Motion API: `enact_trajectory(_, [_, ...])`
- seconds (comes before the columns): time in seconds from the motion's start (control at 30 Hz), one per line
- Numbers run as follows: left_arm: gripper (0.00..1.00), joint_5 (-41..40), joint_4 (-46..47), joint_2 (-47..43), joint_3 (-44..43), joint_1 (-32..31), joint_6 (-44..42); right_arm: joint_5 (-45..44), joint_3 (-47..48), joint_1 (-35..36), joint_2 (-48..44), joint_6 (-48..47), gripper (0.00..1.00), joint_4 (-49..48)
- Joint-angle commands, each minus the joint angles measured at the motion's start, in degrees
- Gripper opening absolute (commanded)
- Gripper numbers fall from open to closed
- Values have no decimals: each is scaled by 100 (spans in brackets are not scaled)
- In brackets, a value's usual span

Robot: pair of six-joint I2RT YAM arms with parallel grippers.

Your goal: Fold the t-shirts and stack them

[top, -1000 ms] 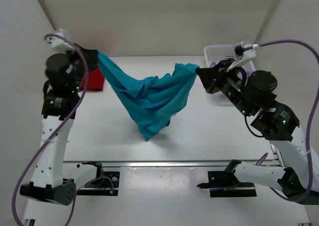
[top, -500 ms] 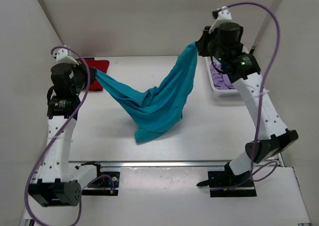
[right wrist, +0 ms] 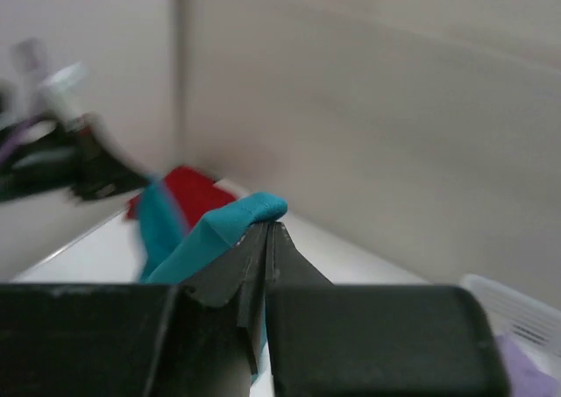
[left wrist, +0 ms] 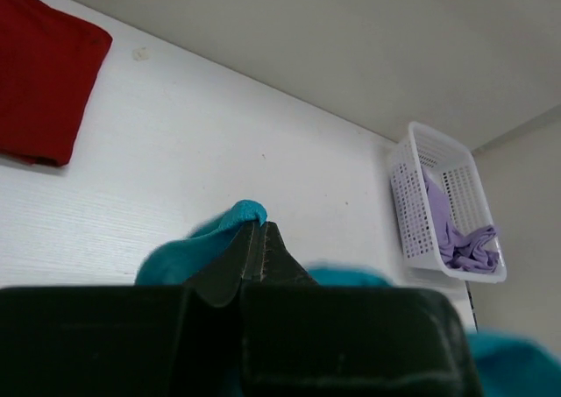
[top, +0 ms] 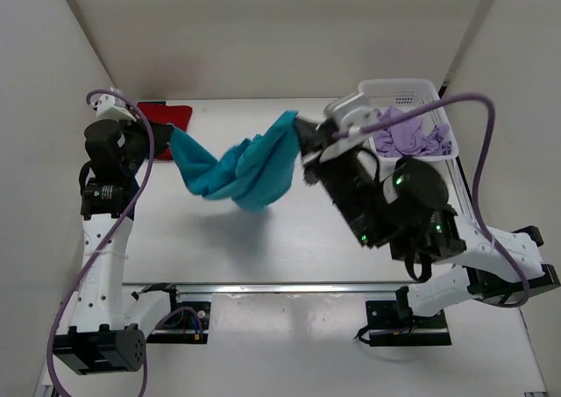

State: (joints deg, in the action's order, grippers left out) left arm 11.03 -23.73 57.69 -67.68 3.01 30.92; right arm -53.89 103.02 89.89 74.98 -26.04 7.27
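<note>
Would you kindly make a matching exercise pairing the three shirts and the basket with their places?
1. deep red cloth shirt
2. teal-blue cloth shirt
3. pale lavender cloth shirt
4. white plastic mesh basket

A. inside the basket
B. far right corner of the table
C. held up in the air
D. flat, far left

Pairs: 1-D, 2-C, 3-A, 4-B

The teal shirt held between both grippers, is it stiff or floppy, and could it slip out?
Probably very floppy: the teal shirt sags and bunches between the left gripper and right gripper. Each pinches only a small edge, so it might slip.
</note>
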Motion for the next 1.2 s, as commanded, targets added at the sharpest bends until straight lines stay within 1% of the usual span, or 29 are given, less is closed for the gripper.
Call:
enact_trajectory(0.0, [0,190,131,-258,44,139,125,-1066,576,-435,296,-1108,0,-1013])
enact_trajectory(0.1, [0,233,140,-250,193,270,55,-249,1174,-1093,814,-458,0,16])
enact_trajectory(0.17, [0,259,166,-224,307,358,99,850,1518,-2232,1043,822,0,966])
enact_trajectory(0.2, [0,260,201,-223,421,385,90,1924,1536,-2595,1123,1151,0,1535])
enact_trajectory(0.23, [0,286,254,-180,448,368,133,3040,1345,-3356,1159,1693,0,1732])
enact_trajectory(0.27, [0,260,359,-153,605,359,117,3582,1065,-4077,1185,2160,0,1691])
enact_trajectory(0.3, [0,260,438,-170,781,367,195,4518,914,-4406,1281,2347,0,1673])
enact_trajectory(0.33, [0,260,543,-127,991,367,230,5554,521,-5053,1326,2515,0,1420])
enact_trajectory(0.37, [0,268,666,-48,1081,402,265,5991,91,-5538,1378,2777,0,1279])
enact_trajectory(0.4, [0,295,754,-21,1316,455,388,6717,-122,-5778,1544,2902,0,886])
enact_trajectory(0.47, [0,374,1131,110,1722,438,555,7521,-327,-6515,1896,3217,0,513])
enact_trajectory(0.53, [0,330,1492,242,2292,376,792,7673,23,-6913,2771,3369,0,582])
enact_trajectory(0.57, [0,304,1633,382,2407,350,854,7517,564,-7062,3055,3369,0,774])
enact_trajectory(0.6, [0,286,1887,557,2609,341,916,7324,1492,-7194,3701,3395,0,994])
enact_trajectory(0.63, [0,312,1994,689,2724,411,977,6983,2093,-7222,4491,3430,0,1561])
enact_trajectory(0.67, [0,330,2082,900,2786,446,1047,6884,3578,-7309,5273,3448,0,2202])
enact_trajectory(0.7, [4,356,2170,1128,2743,481,1074,6996,3436,-7475,5203,3639,6,1713])
enact_trajectory(0.73, [7,321,2223,1287,2673,499,1031,7006,2739,-7616,4837,3955,17,1403])
enact_trajectory(0.77, [15,138,2171,1349,2542,499,996,7197,2558,-7670,4633,4123,24,974])
enact_trajectory(0.8, [22,-11,2101,1463,2401,534,969,7330,2617,-7810,4587,4360,35,1161])
enact_trajectory(0.83, [38,-65,2109,1482,2261,534,995,7418,2948,-7837,4622,4493,40,1398])
enact_trajectory(0.9, [67,-406,2118,1333,2102,439,917,7245,3380,-7802,4719,4477,44,2467])
enact_trajectory(0.93, [71,-521,2065,1193,2023,342,881,7122,3408,-7672,4719,4415,45,2733])
enact_trajectory(1.0, [73,-1415,2065,885,1960,-157,557,6456,3059,-7355,4562,4204,45,3393])
enact_trajectory(1.03, [73,-1776,2126,667,2030,-238,434,6304,2396,-7084,4326,4169,44,3448])
enact_trajectory(1.07, [69,-1971,2161,612,2126,-744,198,6068,1945,-6899,3949,4125,42,3257])
enact_trajectory(1.1, [63,-2243,2205,525,2206,-1071,-13,5831,836,-6618,3737,4099,41,2733])
enact_trajectory(1.13, [62,-2437,2179,541,2250,-1387,-59,5750,-411,-6329,3169,4116,40,1970])
enact_trajectory(1.17, [62,-2517,2153,611,2346,-1512,-190,5688,-971,-6195,2632,4159,39,1528])
